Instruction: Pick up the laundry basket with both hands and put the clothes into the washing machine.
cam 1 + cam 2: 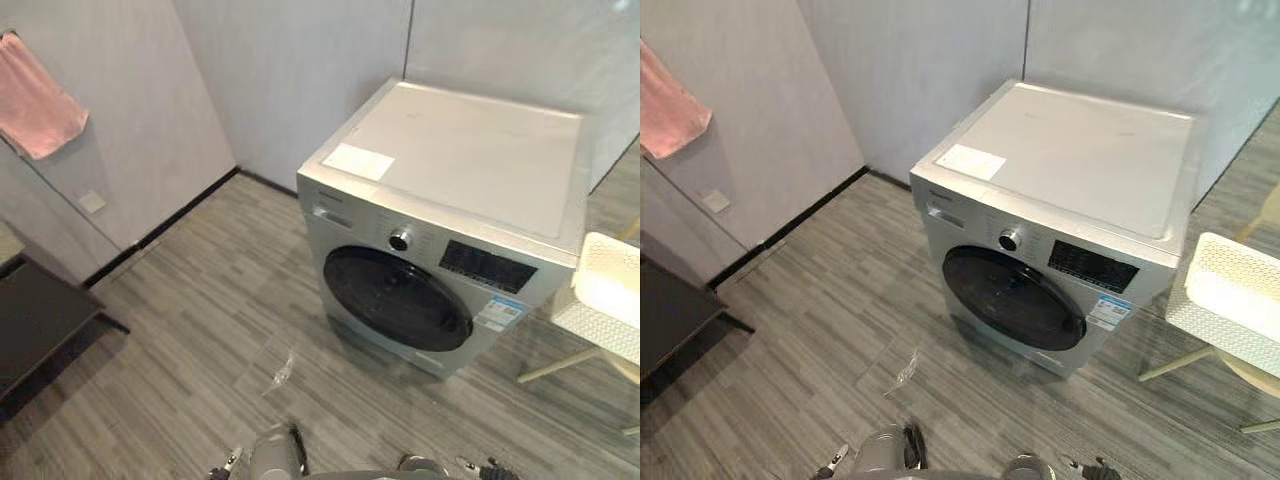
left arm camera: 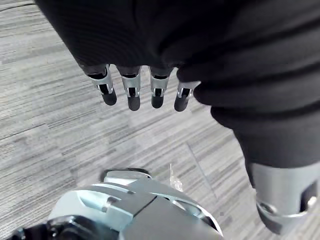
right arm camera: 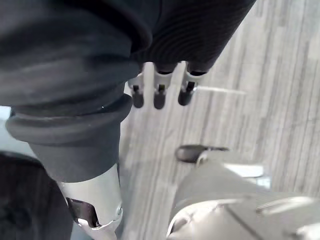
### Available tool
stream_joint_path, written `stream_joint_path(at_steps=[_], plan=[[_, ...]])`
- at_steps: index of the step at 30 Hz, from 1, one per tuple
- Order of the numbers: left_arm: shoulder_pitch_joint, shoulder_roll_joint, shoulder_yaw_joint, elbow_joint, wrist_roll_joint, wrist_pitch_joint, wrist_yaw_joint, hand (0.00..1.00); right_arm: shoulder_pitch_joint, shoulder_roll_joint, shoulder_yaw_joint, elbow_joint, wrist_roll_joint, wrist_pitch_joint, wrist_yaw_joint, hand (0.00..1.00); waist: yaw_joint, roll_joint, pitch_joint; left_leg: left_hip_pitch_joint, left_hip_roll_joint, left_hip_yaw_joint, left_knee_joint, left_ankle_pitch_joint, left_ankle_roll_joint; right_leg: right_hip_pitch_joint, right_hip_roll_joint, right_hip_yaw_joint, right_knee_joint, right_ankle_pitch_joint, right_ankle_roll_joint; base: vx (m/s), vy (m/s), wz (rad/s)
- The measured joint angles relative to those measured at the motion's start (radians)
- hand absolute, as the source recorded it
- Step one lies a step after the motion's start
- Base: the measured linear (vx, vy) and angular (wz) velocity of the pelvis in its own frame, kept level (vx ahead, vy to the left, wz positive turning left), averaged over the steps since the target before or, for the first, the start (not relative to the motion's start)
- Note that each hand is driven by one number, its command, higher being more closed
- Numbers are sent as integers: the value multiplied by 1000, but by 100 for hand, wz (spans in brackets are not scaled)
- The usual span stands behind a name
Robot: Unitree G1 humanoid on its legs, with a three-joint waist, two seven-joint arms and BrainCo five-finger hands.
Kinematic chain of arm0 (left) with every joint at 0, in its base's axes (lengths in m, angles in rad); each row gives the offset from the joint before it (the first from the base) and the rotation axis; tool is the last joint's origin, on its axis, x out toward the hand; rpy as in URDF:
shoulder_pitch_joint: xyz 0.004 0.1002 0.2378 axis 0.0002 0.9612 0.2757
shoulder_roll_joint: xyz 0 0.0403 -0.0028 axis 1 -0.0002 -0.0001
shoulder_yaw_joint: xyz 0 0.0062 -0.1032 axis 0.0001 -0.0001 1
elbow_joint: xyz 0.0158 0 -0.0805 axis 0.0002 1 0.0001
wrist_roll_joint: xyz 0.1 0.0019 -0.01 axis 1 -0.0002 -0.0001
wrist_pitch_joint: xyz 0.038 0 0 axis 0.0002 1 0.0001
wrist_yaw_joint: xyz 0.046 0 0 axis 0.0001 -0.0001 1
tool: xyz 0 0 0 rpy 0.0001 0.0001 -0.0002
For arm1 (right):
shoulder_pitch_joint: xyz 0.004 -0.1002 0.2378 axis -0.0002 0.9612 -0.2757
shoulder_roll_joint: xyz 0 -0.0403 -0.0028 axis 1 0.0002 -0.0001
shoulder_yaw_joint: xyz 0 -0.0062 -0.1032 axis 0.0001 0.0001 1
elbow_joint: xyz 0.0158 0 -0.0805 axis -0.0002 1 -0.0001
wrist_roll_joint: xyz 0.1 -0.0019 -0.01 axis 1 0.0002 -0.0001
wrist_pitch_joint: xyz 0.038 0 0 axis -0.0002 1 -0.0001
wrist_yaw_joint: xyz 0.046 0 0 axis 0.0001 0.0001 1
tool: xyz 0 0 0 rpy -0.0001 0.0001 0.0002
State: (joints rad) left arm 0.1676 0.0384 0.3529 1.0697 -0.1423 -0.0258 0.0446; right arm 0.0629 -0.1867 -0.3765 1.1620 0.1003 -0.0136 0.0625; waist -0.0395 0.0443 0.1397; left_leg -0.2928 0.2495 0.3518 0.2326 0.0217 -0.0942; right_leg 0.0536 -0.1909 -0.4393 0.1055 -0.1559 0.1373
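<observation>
A silver front-loading washing machine [image 1: 440, 200] stands in the corner, and its dark round door [image 1: 395, 297] is closed. To its right, a white perforated laundry basket [image 1: 610, 295] rests on a light wooden stand; I cannot tell what lies inside it. In the left wrist view my left hand [image 2: 132, 92] hangs over the grey floor with straight fingers and holds nothing. In the right wrist view my right hand [image 3: 160, 92] also hangs with straight fingers and is empty. Both hands are well away from the basket.
A pink towel [image 1: 35, 95] hangs on the left wall. A dark low table [image 1: 35, 320] stands at the left edge. A scrap of clear plastic [image 1: 280, 370] lies on the wood-look floor in front of the machine.
</observation>
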Motion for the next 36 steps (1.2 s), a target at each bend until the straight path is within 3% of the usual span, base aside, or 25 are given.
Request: stream_joint_path(at_steps=[2,3,4,5,6,7,9,11,12,13,14,16,17,18,19,20,21,22,24,26,27,28,32,36], plan=[[1,-10,-3,4,9,1,1,0,-6,1,1,-3,1,0,-1,0,5,15,-2,19,10,40,-47,-4,6,25,-1,-7,-12,2,17,248,280,21],[3,-9,-2,13,11,1,2,0,-17,3,8,-5,3,0,-4,0,4,19,-10,20,0,41,-14,6,47,37,-21,-7,-6,-1,41,316,343,8],[1,1,-3,24,20,1,4,0,-32,9,25,-9,7,0,-12,0,7,1,-25,1,-34,66,55,-28,93,34,-74,1,13,-16,69,356,345,5],[2,4,-4,25,24,0,4,0,-37,12,35,-11,8,-1,-16,0,11,-4,-40,0,-52,76,83,-64,101,32,-104,12,16,-22,79,413,328,-3],[2,14,-28,28,37,-1,9,0,-33,17,40,-13,10,-3,-18,0,21,-27,-71,-8,-107,101,101,-120,116,27,-155,42,31,-14,66,505,301,15],[-17,31,-67,30,46,-1,17,0,-38,25,41,-20,12,-4,-17,0,27,-32,-81,-4,-157,104,101,-146,135,3,-202,55,116,12,34,511,295,25],[-41,30,-104,19,46,-4,23,0,-46,33,41,-26,16,-4,-16,0,28,-19,-85,25,-208,98,83,-156,161,-33,-260,68,248,54,-22,472,274,55],[-69,34,-183,-14,45,-15,23,0,-36,49,42,-42,16,-4,-17,0,17,-15,-86,150,-293,29,13,-176,194,-93,-351,108,568,187,-179,610,329,100],[-78,34,-202,-21,45,-18,23,0,-34,54,42,-45,16,-5,-17,0,9,-17,-83,174,-304,4,3,-179,199,-116,-350,140,659,182,-182,460,188,101],[-90,35,-226,-29,44,-22,23,0,-34,62,42,-50,19,-9,-17,0,0,-21,-80,211,-315,-32,-17,-179,199,-154,-322,200,774,141,-151,431,115,98],[-105,37,-247,-37,43,-23,22,0,-35,64,42,-53,25,-10,-16,0,-5,-22,-76,259,-321,-81,-39,-179,199,-201,-253,267,867,68,-121,412,82,93],[-124,29,-279,-39,42,-22,22,0,-31,63,43,-58,30,-12,-16,0,-7,-25,-58,322,-320,-130,-66,-179,199,-244,-157,327,896,-23,-117,324,-13,89],[-141,16,-282,-38,43,-22,22,0,-20,68,48,-72,49,-12,-16,0,-12,-36,-33,377,-319,-179,-78,-179,199,-278,-69,365,843,-95,-99,304,-80,96],[-145,8,-275,-36,44,-22,22,0,-11,70,53,-78,52,-12,-16,0,-12,-39,-27,391,-318,-199,-80,-179,199,-296,-35,387,809,-112,-102,327,-153,112],[-152,-18,-258,-34,49,-22,22,0,11,81,60,-92,58,-13,-17,0,-13,-42,-22,411,-305,-238,-80,-180,197,-325,37,442,713,-133,-95,260,-260,124],[-153,-39,-225,-34,65,-22,21,0,29,99,66,-98,59,-13,-15,0,-23,-37,-19,410,-283,-286,-70,-191,178,-324,105,509,569,-134,-76,243,-279,140],[-152,-44,-215,-30,77,-23,20,0,41,113,68,-98,62,-15,-16,0,-30,-38,-20,409,-274,-300,-60,-203,157,-317,126,549,479,-120,-58,242,-303,188],[-154,-48,-191,-14,119,-23,12,0,73,139,66,-100,75,-16,-15,0,-36,-69,-19,409,-267,-311,-37,-254,89,-289,125,591,336,29,-45,175,-213,144],[-167,-62,-181,-9,155,-23,1,0,81,126,67,-88,81,-15,-16,0,-5,-54,-32,400,-216,-323,-22,-259,70,-276,149,536,336,18,-75,209,-269,86],[-161,-77,-158,1,179,-19,-2,0,79,115,77,-80,113,19,14,0,-4,-53,-30,414,-186,-326,-30,-255,51,-251,157,489,320,12,-91,182,-228,52],[-162,-104,-146,0,198,-18,-2,0,74,99,82,-76,126,51,50,0,-5,-32,-34,423,-176,-323,-54,-241,29,-234,159,466,302,15,-99,93,-148,60],[-161,-108,-144,6,208,-14,-14,0,74,89,94,-76,125,60,66,0,-5,-28,-34,430,-166,-324,-77,-233,16,-211,160,445,280,19,-103,52,-109,51],[-144,-109,-90,-3,215,-13,-13,0,83,82,121,-75,88,40,45,0,2,-23,-58,444,-157,-351,-78,-232,15,-139,156,406,204,44,-99,-2,-2,33],[-137,-80,-73,-10,215,-5,1,0,85,106,123,-75,84,11,17,0,4,-36,-66,383,-159,-404,7,-249,14,-112,151,354,158,54,-91,-54,19,37]])
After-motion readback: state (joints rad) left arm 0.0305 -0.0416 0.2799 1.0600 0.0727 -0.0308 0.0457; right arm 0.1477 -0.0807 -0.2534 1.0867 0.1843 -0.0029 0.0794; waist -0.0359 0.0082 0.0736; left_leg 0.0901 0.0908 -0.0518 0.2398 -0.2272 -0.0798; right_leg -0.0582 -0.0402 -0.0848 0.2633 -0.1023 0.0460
